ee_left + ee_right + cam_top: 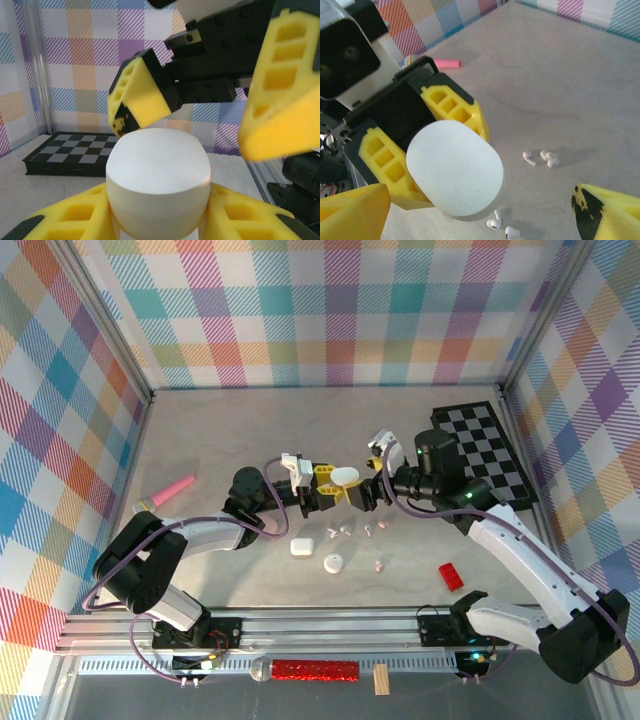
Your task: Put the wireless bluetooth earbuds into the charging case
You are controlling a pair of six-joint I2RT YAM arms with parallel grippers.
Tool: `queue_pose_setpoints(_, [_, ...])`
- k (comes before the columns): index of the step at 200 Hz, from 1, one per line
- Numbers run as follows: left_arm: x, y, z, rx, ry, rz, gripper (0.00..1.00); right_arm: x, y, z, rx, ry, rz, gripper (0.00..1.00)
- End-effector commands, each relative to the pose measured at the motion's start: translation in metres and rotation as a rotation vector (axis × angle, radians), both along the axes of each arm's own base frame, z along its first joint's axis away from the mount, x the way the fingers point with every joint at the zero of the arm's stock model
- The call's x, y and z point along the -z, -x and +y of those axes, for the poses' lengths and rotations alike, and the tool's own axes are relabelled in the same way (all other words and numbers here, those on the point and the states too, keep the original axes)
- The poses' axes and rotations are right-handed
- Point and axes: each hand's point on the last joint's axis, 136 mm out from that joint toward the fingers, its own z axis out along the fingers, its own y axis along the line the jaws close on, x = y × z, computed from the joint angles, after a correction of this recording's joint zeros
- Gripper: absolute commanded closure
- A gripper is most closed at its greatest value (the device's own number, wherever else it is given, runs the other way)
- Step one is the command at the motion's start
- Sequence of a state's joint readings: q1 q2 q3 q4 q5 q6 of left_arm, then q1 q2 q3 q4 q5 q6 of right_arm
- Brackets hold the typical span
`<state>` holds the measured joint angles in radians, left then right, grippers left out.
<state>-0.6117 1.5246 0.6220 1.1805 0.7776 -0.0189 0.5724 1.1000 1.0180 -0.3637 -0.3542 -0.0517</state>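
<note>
My left gripper (338,485) is shut on a white pebble-like charging case (346,477), held above the table between its yellow fingers (60,220). The case (157,175) looks closed, with a faint seam low on its side. My right gripper (364,494) stands open right by the case, its yellow fingers (142,95) spread wide and not touching it. The case (455,170) also fills the space ahead of the right gripper (480,220). Several tiny white and pink earbuds (345,531) lie on the table below, two white ones (550,159) close together and another (494,222) under the case.
A second white case (301,547) and a round white piece (333,563) lie near the front. A red block (451,575) sits to the right, a chessboard (490,450) at the back right, and a pink marker (170,490) at the left.
</note>
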Motion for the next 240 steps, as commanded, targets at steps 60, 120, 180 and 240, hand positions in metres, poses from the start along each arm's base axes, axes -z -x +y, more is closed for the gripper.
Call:
queue_pose_setpoints(60, [-0.006, 0.008, 0.004, 0.019, 0.013, -0.041, 0.63, -0.023, -0.022, -0.009, 0.133, 0.002, -0.132, 0.08])
queue_pose_setpoints(120, [-0.008, 0.01, 0.004, 0.029, 0.018, -0.04, 0.63, -0.031, -0.026, -0.008, 0.148, -0.029, -0.143, 0.09])
queue_pose_setpoints(180, [-0.007, 0.007, 0.005, 0.016, 0.019, -0.032, 0.63, -0.017, 0.005, -0.002, -0.014, 0.009, -0.134, 0.07])
queue_pose_setpoints(240, [-0.013, 0.008, 0.004, 0.028, 0.028, -0.036, 0.63, 0.0, -0.008, -0.003, 0.029, 0.058, -0.127, 0.07])
